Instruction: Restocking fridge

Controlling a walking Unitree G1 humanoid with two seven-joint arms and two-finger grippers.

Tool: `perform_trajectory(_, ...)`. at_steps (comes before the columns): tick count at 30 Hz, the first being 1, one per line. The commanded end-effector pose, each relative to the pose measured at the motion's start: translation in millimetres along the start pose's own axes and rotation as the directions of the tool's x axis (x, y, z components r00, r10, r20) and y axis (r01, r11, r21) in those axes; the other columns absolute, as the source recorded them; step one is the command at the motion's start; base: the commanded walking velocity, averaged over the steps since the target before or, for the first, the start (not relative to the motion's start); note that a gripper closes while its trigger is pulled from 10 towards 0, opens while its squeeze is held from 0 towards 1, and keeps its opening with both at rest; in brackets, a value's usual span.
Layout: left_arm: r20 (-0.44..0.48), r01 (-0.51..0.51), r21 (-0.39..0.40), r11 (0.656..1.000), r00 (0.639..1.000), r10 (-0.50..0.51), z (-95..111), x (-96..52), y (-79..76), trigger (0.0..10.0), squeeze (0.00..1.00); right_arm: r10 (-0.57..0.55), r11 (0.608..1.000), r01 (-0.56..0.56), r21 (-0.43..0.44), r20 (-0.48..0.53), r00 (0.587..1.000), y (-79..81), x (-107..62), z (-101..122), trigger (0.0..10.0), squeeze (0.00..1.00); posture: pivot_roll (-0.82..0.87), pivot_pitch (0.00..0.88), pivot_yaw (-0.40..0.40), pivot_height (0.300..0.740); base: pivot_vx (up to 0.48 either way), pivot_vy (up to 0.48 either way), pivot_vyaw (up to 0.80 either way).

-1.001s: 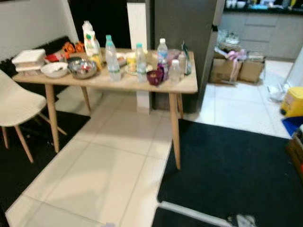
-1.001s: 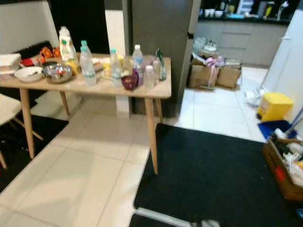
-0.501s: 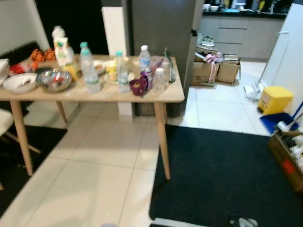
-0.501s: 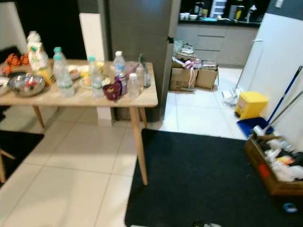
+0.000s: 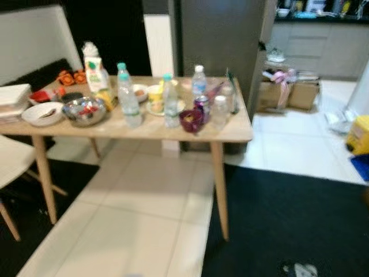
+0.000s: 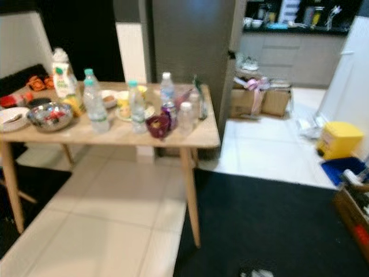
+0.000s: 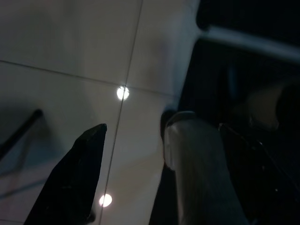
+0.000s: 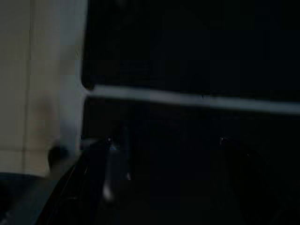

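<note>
Left end effector (image 7: 159,154) spread over floor tiles (image 7: 70,42), right end effector state unclear in dark, tabletop (image 5: 144,124) crowded with water bottles (image 5: 128,101), steel bowl (image 5: 84,111), black rug (image 5: 294,219) beside.

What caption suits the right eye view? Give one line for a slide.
Wooden table loaded with water bottles, a steel bowl and a maroon cup, standing before a grey fridge.

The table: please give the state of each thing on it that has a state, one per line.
Water bottles: upright, capped.
Milk carton: upright.
Metal bowl: holds food.
White bowl: upright, contents blurred.
Dark red cup: upright, uncovered.
Soda can: upright.
</note>
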State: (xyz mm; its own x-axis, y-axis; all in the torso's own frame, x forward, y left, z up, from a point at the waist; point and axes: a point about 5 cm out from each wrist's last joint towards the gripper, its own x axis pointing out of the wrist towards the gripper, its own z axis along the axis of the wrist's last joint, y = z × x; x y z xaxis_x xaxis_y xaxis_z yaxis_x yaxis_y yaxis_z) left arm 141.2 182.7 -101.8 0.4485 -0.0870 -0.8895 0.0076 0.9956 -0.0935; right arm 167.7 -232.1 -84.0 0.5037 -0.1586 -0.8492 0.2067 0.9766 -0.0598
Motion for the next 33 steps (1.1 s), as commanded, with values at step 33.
perform_trajectory(33, -0.027, -0.009, -0.011, 1.0, 1.0, 0.009, -9.2, -1.4, 1.6, 10.0, 0.0, 0.014, 1.0, -0.014, 0.023, -0.01, 1.0, 4.1, -0.2, -4.5, 10.0, 0.0, -0.05, 0.0, 0.026, 0.74, 0.271, 0.0, -0.05)
